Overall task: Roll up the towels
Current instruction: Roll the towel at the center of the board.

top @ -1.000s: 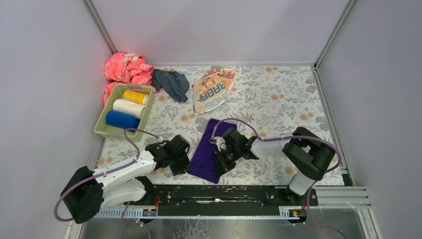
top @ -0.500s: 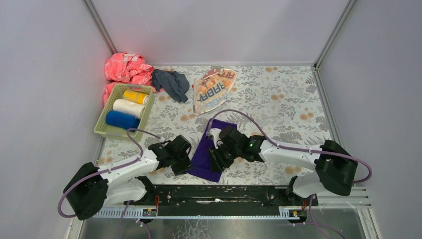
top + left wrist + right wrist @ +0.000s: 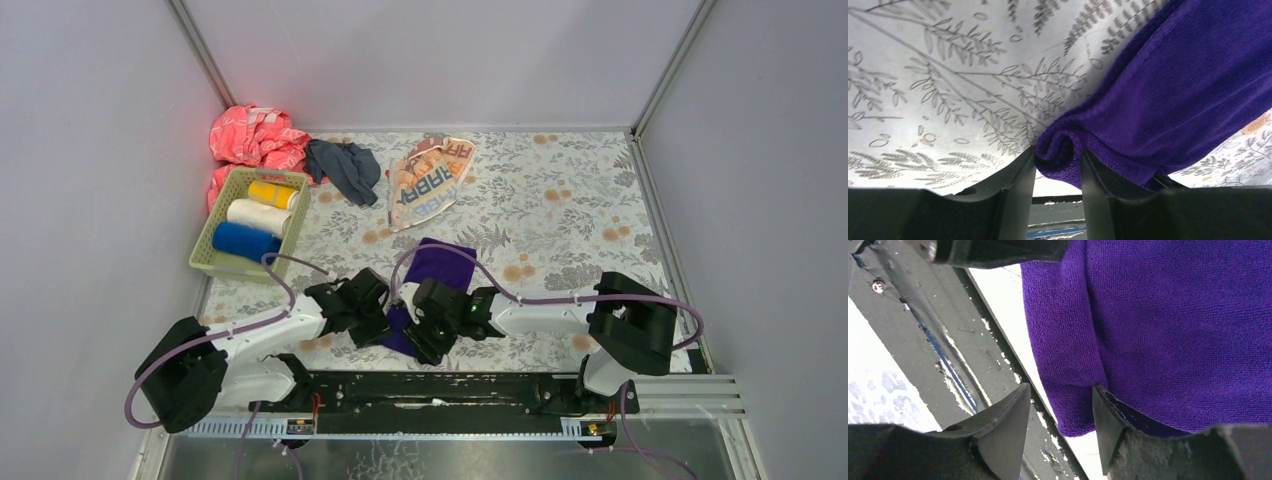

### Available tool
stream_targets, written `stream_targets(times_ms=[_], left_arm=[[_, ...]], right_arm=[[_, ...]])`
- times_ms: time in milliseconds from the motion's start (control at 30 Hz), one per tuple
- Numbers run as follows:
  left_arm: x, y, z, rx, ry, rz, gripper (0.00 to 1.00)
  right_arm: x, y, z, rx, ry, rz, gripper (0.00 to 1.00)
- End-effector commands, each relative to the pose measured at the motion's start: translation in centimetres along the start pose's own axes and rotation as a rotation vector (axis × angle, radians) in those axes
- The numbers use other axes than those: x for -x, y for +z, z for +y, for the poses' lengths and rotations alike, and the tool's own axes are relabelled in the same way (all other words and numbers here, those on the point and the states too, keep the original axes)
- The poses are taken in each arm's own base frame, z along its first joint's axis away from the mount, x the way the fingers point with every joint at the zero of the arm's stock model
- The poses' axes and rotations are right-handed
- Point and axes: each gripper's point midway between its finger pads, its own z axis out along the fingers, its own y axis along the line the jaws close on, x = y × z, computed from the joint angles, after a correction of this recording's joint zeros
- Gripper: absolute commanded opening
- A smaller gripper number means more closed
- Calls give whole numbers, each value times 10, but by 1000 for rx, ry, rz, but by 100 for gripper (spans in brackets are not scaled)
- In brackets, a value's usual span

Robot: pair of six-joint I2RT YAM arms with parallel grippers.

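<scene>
The purple towel (image 3: 441,264) lies on the floral covering between the arms, and its near end is curled into a small roll (image 3: 1060,150). My left gripper (image 3: 1058,159) is part open and closing on the left end of that roll, one finger (image 3: 1020,175) on each side. At the roll's right end, by the table's near edge, my right gripper (image 3: 1060,390) stands open. Its right finger (image 3: 1108,422) touches the purple towel (image 3: 1168,330) and its left finger is clear of it. At the back lie the cream "RABBIT" towel (image 3: 430,180) and the dark grey-blue towel (image 3: 343,168).
A green basket (image 3: 203,258) at the left holds a yellow roll (image 3: 272,192), a white roll (image 3: 257,215) and a blue roll (image 3: 245,240). A pink cloth (image 3: 255,138) is bunched in the back left corner. The black base rail (image 3: 450,385) runs along the near edge.
My right gripper has opened and moved left and nearer to the purple towel's near end. The left gripper has stayed part open around the roll, barely moving, and is now closing.
</scene>
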Motion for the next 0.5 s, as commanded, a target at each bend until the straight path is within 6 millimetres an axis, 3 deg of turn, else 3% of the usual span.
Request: stream_targets(times_ms=[0,267,467], left_arm=[[22,26,12,66,22,-82,36],[58,43,3,116,61,-94,34],[73,36,13,140,38,-121,34]], right_arm=[[-9,9,-17,-79,-49,20,56],[1,14,-28,-185,-94,38,57],[9,7,-40,-291,-66,17,57]])
